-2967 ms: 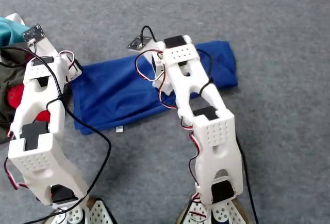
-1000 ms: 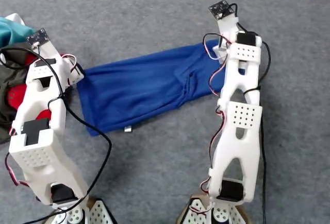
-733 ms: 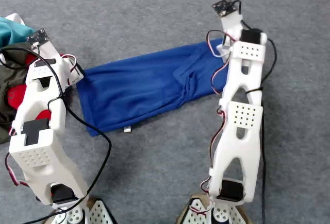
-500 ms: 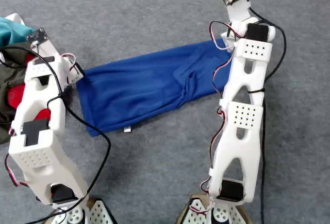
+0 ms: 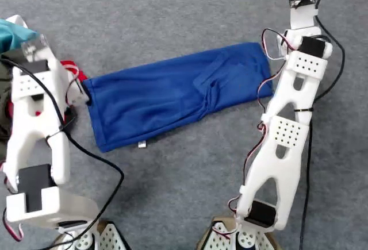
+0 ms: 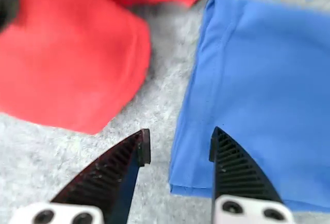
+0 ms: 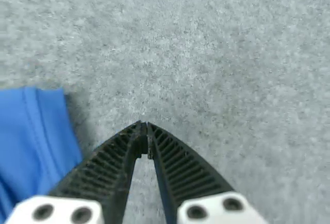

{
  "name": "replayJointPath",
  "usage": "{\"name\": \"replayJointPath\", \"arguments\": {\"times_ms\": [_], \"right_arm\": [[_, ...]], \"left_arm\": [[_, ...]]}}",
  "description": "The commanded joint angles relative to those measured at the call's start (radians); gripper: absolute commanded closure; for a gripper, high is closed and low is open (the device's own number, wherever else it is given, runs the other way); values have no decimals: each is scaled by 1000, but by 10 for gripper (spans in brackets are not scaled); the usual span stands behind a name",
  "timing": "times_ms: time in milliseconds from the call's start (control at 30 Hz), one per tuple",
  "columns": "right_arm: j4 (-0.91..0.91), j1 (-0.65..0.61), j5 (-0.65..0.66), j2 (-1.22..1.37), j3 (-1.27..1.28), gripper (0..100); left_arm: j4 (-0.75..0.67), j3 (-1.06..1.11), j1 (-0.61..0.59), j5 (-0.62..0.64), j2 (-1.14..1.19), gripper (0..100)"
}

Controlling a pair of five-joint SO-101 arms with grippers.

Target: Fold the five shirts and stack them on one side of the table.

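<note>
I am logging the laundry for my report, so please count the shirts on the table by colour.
Blue shirt: 1
Red shirt: 1
Teal shirt: 1
Dark olive shirt: 1
Total: 4 that can be told apart

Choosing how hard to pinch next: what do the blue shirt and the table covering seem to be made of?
Blue shirt: soft, matte knit cloth, probably cotton jersey; it lies in limp folds with a stitched hem. Table covering: grey felt or short-pile carpet, judging by its fuzzy, speckled, unshiny surface.
</note>
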Motion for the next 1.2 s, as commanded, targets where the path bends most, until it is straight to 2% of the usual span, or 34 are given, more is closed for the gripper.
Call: {"name": "replayJointPath", "arguments": {"times_ms": [0,233,433,500,633,800,1033,1167], "right_arm": [[-61,15,37,-12,30,995],[-72,8,41,-12,33,995],[-72,7,43,-12,36,994],[-72,7,43,-12,36,994],[-72,7,44,-12,36,994],[-72,7,75,-12,38,995],[-72,7,78,-12,38,995],[-72,7,77,-10,39,995]], "left_arm": [[-118,89,14,0,-42,798],[-213,118,25,-3,-24,798],[-229,80,26,-5,116,777],[-230,38,31,-43,176,776],[-212,-48,34,-101,278,776],[-141,-138,41,-104,354,776],[-132,-150,38,-104,366,792],[-9,-206,55,-117,317,794]]}}
